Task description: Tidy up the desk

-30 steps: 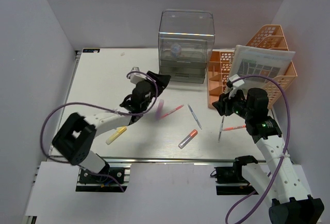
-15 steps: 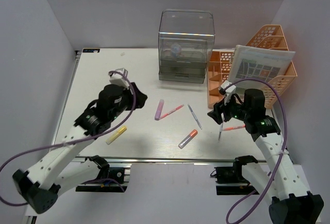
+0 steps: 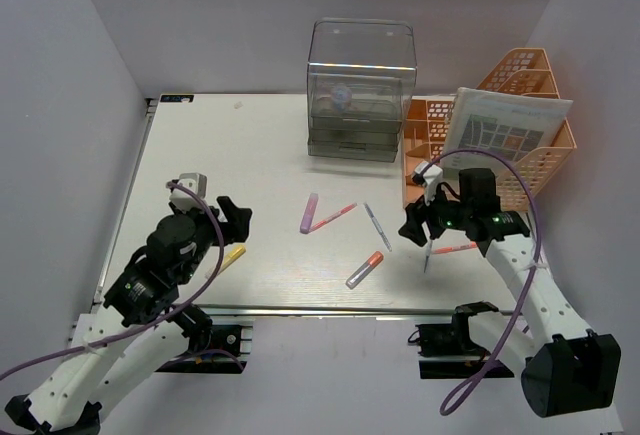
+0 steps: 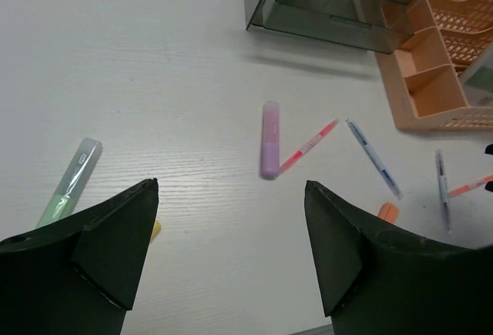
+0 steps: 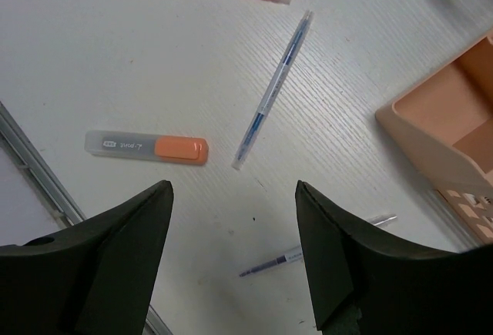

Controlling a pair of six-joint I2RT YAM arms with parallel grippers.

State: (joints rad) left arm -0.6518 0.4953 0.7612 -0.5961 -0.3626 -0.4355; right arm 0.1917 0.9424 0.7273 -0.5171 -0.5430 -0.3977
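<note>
the left arm has drawn back toward the near left corner, leaving the purple highlighter lying on the desk, and the right arm has leaned a little to the left. the left gripper hangs over the near left of the desk, fingers spread and holding nothing, with a yellow highlighter just beside it. the right gripper hovers spread and bare too, above an orange highlighter and a blue pen. the desk is a flat white top under both arms, with a metal rail along its near edge. at its far side stands a clear drawer box with a small pale round thing inside, too dim to name. right of it, an orange rack holds a printed sheet leaning in it.
</note>
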